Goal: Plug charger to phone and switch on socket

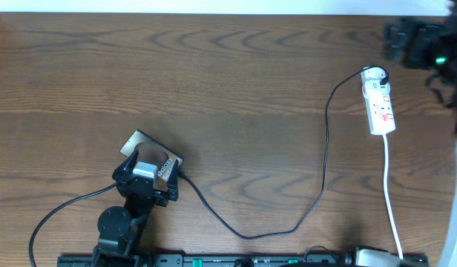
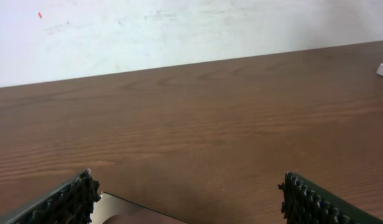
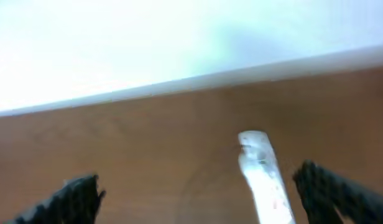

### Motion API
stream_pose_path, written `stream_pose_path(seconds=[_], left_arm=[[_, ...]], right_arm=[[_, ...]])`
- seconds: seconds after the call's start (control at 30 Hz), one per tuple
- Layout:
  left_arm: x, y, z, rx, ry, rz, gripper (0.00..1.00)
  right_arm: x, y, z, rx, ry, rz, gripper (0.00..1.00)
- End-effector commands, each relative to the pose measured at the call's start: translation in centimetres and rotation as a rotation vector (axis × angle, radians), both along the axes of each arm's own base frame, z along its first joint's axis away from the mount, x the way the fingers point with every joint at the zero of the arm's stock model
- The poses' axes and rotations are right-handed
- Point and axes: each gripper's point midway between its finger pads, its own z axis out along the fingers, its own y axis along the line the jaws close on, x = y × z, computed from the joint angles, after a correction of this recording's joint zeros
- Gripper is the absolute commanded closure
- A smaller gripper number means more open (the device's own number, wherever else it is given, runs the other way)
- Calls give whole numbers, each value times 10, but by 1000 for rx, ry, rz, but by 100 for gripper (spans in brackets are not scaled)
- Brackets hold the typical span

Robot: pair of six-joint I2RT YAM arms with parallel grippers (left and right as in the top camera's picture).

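charger (image 1: 326, 148) looks plugged into phone (image 1: 143, 144) lower left | socket (image 1: 380, 104) upper right: switching probably left for you | left fingers (image 2: 67, 202) apart, right fingers (image 3: 331, 186) apart

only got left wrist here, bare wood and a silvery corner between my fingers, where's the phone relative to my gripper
Observer: The phone lies partly under the left gripper, which hangs open above it.
Operator: charger anywhere near it
Observer: The charger cable's end reaches the phone's edge on the socket's side. I cannot tell whether it is seated.
Operator: and the socket
Observer: The socket lies well away from the phone, in front of the right gripper, which is open and not touching it.
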Motion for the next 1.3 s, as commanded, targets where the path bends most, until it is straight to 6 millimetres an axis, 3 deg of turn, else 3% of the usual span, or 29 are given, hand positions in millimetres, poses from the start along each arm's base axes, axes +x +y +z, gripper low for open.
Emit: stream_pose_path(seconds=[0.0, 0.2, 0.33, 0.4, 0.63, 0.93, 1.17, 1.27], left_arm=[[0, -1, -13, 5, 28, -9, 7], [0, -1, -13, 5, 28, -9, 7], [0, -1, -13, 5, 28, -9, 7], [0, -1, -13, 5, 27, -9, 7], [0, -1, -13, 5, 27, -9, 7], [0, -1, -13, 5, 28, -9, 7], [0, -1, -13, 5, 27, -9, 7], [0, -1, -13, 5, 27, -9, 7]], right_arm=[[-15, 48, 3, -30, -135, 141, 1], [-54, 80, -2, -21, -416, 242, 1], [-87, 78, -23, -28, -554, 246, 1], [-111, 74, -42, -41, -637, 231, 1], [-152, 69, -85, -70, -824, 217, 1], [-165, 61, -152, -82, -852, 170, 1], [-158, 44, -183, -93, -719, 78, 1], [-152, 30, -206, -80, -620, 2, 1]])
